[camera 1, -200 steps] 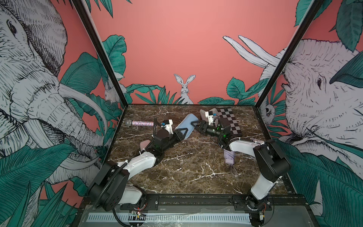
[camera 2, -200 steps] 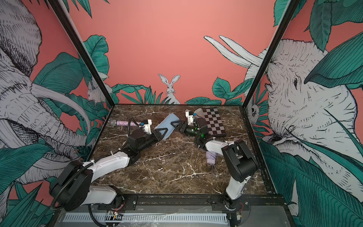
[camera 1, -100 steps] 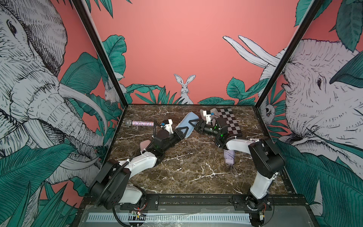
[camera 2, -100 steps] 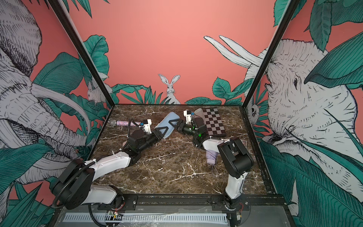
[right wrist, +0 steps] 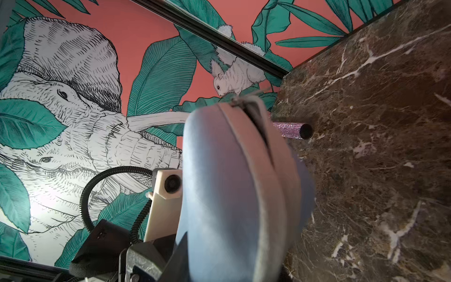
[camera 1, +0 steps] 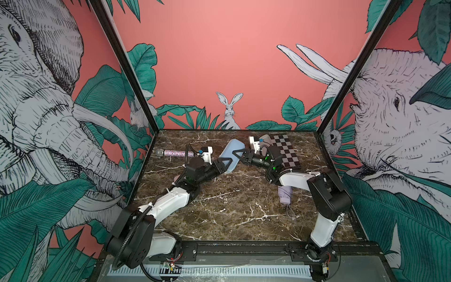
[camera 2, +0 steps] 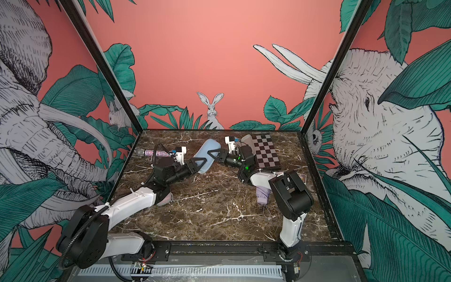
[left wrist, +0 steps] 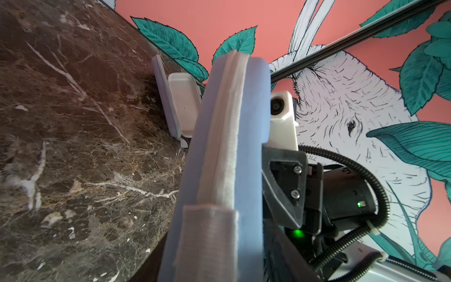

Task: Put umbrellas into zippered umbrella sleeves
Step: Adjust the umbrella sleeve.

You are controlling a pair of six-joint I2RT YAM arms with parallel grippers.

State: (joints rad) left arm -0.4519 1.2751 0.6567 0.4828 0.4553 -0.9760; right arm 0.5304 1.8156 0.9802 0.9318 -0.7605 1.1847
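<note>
My left fingers (camera 1: pixel 227 159) and right fingers (camera 1: pixel 238 151) both straddle the raised blue sleeve (camera 1: pixel 231 146); the right pair grips; whether the left does too, I cannot tell. Only the top views show the lilac umbrella (camera 1: pixel 285 195).

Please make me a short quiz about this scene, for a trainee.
1. True or false: the lilac folded pleated umbrella is already inside a sleeve.
2. Where does the glittery purple microphone lie? A: far left part of the brown marble table; B: on a checkered board; C: under the right arm.
3. Which thing do the left gripper and the right gripper both reach?
Key: 1 false; 2 A; 3 the pale blue oblong zippered sleeve.
</note>
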